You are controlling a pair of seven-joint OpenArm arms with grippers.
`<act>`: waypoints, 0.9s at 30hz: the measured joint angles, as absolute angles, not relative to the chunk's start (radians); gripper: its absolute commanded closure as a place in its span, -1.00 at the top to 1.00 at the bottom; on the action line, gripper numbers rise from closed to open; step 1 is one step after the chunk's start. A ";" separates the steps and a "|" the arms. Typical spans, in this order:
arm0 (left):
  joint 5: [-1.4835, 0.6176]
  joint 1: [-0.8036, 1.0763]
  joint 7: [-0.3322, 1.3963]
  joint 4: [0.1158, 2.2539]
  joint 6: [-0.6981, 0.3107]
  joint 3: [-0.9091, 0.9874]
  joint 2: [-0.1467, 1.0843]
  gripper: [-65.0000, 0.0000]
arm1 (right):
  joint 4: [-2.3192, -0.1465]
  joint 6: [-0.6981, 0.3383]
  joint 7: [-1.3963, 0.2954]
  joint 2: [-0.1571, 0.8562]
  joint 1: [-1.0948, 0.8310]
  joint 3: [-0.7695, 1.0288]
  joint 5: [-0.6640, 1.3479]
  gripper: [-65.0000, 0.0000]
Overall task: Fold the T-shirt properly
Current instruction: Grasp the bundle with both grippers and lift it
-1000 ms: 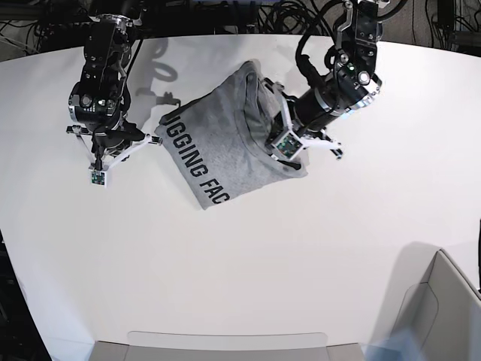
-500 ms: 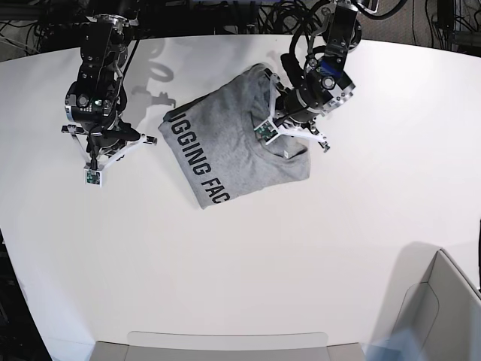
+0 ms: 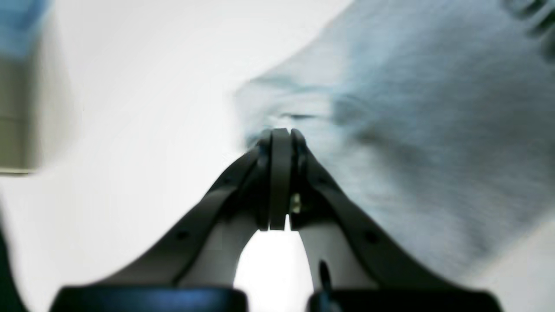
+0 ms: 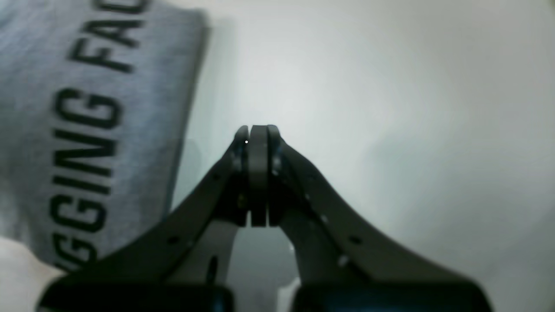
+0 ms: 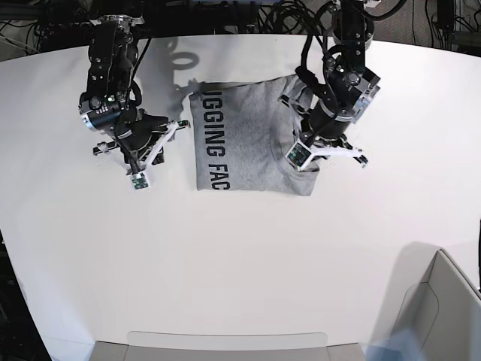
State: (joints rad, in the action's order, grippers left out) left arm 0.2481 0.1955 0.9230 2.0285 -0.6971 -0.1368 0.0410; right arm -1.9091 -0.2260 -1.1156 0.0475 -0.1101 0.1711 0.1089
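While the shirt lies folded:
shirt (image 5: pixel 248 143): flat on counter (image 5: pixel 225 263), likely being squared
left fingers (image 3: pixel 281 134): clenched, pressing cloth
right fingers (image 4: pixel 256 130): clenched, empty, beside shirt

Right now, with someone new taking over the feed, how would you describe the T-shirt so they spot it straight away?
Start from the white table and look to its far middle, between the two arms. There lies the T-shirt, a heather-grey garment folded into a rough rectangle. It is the only fabric in view, and black block capitals run down its left edge in the base view.
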 measured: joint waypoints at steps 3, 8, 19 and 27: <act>0.251 0.269 0.937 2.019 -0.703 -0.208 0.050 -1.00 | -1.909 -0.225 -1.121 0.090 -0.073 0.128 0.102 -1.00; 0.247 0.309 1.062 2.016 -0.702 -0.239 0.047 -1.00 | -1.872 -0.228 -1.108 0.116 0.070 0.018 0.102 -1.00; 0.236 0.176 1.043 1.737 -0.697 -0.279 0.049 -1.00 | -1.473 -0.229 -1.054 0.109 0.216 -0.242 0.103 -1.00; 0.218 0.007 1.038 1.612 -0.705 -0.184 0.044 -1.00 | -1.674 -0.221 -1.183 0.116 0.032 -0.238 0.092 -1.00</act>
